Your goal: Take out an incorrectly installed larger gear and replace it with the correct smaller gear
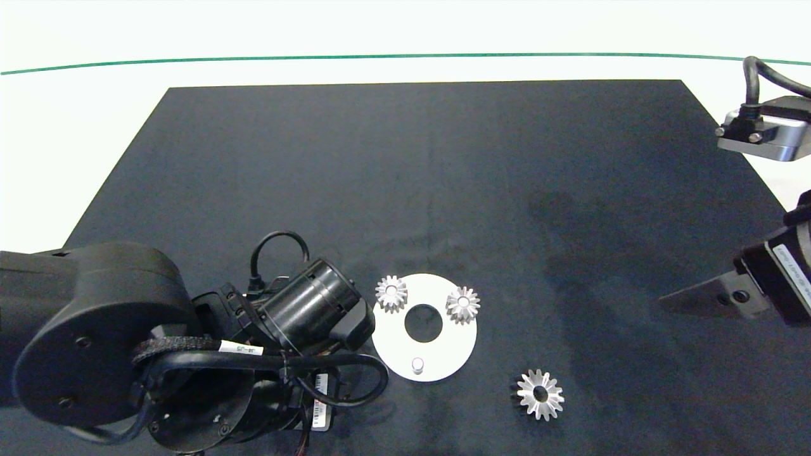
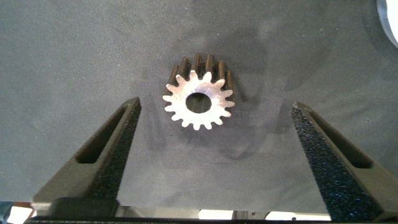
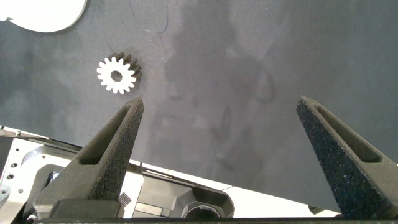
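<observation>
Head view hides the smaller gear (image 2: 199, 101) lying between the wide-spread left gripper (image 2: 214, 155) fingers.

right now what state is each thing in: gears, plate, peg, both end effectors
larger gear: off the plate, lying flat on the mat
smaller gear: flat on the mat, not gripped
left seated gear: mounted on the white plate
right seated gear: mounted on the plate
peg: bare
left end effector: open, straddling the smaller gear
right end effector: open, empty, at the mat's right edge
</observation>
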`<state>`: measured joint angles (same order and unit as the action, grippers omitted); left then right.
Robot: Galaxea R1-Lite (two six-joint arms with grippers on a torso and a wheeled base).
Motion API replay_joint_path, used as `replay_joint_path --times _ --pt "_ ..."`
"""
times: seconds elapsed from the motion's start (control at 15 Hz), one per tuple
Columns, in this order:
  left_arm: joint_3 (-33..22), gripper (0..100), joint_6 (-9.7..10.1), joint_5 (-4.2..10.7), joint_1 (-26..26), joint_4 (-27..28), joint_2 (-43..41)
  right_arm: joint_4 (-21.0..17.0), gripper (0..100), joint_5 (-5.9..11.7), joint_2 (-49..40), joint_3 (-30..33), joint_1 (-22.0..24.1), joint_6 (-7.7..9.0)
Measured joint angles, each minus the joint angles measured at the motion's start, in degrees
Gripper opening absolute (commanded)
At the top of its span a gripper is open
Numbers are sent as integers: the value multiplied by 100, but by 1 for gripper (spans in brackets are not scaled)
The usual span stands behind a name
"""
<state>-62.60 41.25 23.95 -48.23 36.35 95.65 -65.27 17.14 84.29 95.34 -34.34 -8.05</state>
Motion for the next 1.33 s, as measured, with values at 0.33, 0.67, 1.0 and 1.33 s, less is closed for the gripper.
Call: replay_joint_path --times 0.33,0.67,1.0,1.33 --pt "-5 82 20 -9 129 -52 5 -2 100 0 6 0 0 0" --pt "-2 71 23 -4 129 -61 7 11 100 6 9 -33 0 11" --pt "9 62 30 -1 99 -102 5 96 100 16 9 -111 0 20" --pt "23 52 91 -1 110 -111 11 113 100 16 9 -124 0 20"
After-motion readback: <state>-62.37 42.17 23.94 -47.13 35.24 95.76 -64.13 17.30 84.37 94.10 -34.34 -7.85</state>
